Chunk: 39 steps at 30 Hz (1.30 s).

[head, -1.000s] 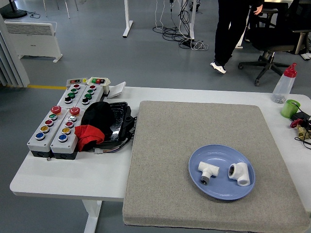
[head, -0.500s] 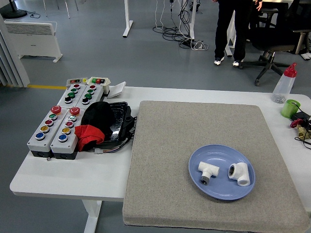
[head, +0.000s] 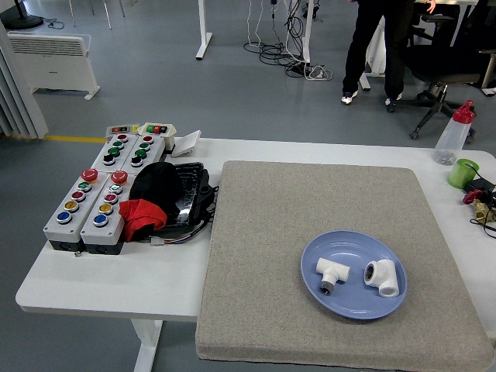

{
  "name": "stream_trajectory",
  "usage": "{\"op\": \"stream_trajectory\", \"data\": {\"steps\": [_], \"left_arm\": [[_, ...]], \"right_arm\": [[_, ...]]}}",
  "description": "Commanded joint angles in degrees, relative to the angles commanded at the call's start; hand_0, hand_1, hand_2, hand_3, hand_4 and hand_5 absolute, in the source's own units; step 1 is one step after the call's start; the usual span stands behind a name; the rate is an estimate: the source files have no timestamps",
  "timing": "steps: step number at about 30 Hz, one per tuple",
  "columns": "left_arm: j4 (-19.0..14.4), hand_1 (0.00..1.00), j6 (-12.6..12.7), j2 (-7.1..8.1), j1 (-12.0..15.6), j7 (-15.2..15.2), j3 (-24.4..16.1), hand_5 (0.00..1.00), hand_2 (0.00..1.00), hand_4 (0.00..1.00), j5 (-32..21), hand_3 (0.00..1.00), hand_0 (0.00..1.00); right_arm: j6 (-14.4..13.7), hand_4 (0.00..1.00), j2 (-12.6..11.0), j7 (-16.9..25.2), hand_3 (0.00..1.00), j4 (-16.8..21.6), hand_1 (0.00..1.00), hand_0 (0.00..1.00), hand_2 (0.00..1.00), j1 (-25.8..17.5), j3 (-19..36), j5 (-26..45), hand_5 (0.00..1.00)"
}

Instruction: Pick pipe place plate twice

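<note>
Two white pipe fittings lie on the blue plate (head: pixel 350 304): a tee piece (head: pixel 332 273) at about nine o'clock and an elbow piece (head: pixel 384 277) at three o'clock, apart. The plate sits on the grey mat (head: pixel 310 225) on the table (head: pixel 101 283). No robot hand is in view, so I cannot tell its state. Both placements look finished; no further pick seems needed.

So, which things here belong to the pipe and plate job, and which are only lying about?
Belong to the job:
- blue plate
- white tee fitting, on the plate
- white elbow fitting, on the plate

Only lying about:
- button boxes
- black and red cloth
- green cup
- squeeze bottle
</note>
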Motion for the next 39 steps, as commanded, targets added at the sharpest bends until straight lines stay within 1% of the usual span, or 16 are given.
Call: {"op": "stream_trajectory", "data": {"steps": [1, 2, 4, 6, 14, 23, 30, 32, 39], "left_arm": [[0.0, 0.604, 0.0, 0.00, 0.0, 0.0, 0.0, 0.998, 0.635, 0.627, 0.0, 0.703, 0.631], [0.0, 0.604, 0.0, 0.00, 0.0, 0.0, -0.1, 0.998, 0.635, 0.627, 0.1, 0.703, 0.631], [0.0, 0.604, 0.1, 0.00, 0.0, 0.1, -0.3, 0.998, 0.635, 0.627, 0.3, 0.703, 0.631], [0.0, 0.604, 0.1, 0.00, 0.1, 0.1, -0.3, 0.998, 0.635, 0.627, 0.3, 0.703, 0.631], [0.0, 0.604, 0.0, 0.00, -0.1, -0.1, 0.3, 0.998, 0.635, 0.626, -0.6, 0.703, 0.631], [0.1, 0.604, -0.2, 0.00, -0.5, -0.2, 0.6, 0.998, 0.635, 0.625, -1.0, 0.701, 0.632], [0.1, 0.604, -0.1, 0.00, -0.1, -0.1, 0.2, 0.998, 0.635, 0.625, -0.5, 0.701, 0.631], [0.1, 0.604, -0.1, 0.00, 0.1, -0.2, 0.2, 0.998, 0.633, 0.625, -0.6, 0.701, 0.631], [0.2, 0.604, -0.2, 0.00, 0.3, -0.6, 0.7, 0.998, 0.634, 0.625, -1.4, 0.702, 0.631]], "right_arm": [[0.3, 0.499, 0.0, -0.3, 0.760, 0.0, 0.735, 0.774, 0.778, 0.0, 0.1, 0.1, 0.610], [0.6, 0.499, 0.0, -0.5, 0.760, 0.1, 0.735, 0.774, 0.778, 0.0, 0.1, 0.4, 0.610], [2.7, 0.499, -0.1, -2.1, 0.760, 0.3, 0.735, 0.774, 0.778, -0.1, 0.8, 2.1, 0.610], [4.1, 0.499, -0.2, -3.0, 0.760, 0.5, 0.735, 0.774, 0.778, -0.2, 1.2, 3.6, 0.610], [6.2, 0.496, -0.2, -4.8, 0.749, 0.7, 0.724, 0.768, 0.763, -0.5, 1.9, 4.8, 0.615], [7.1, 0.493, -0.1, -5.6, 0.740, 0.7, 0.715, 0.765, 0.759, -0.5, 2.2, 4.1, 0.628], [7.1, 0.495, -0.1, -6.0, 0.740, 0.5, 0.712, 0.762, 0.756, -0.6, 1.4, 3.9, 0.629], [7.1, 0.485, -0.2, -6.2, 0.736, 0.6, 0.713, 0.760, 0.752, -0.9, 1.0, 3.8, 0.649], [7.0, 0.484, -0.2, -6.1, 0.733, 0.7, 0.711, 0.759, 0.750, -1.0, 0.7, 3.7, 0.652]]}}
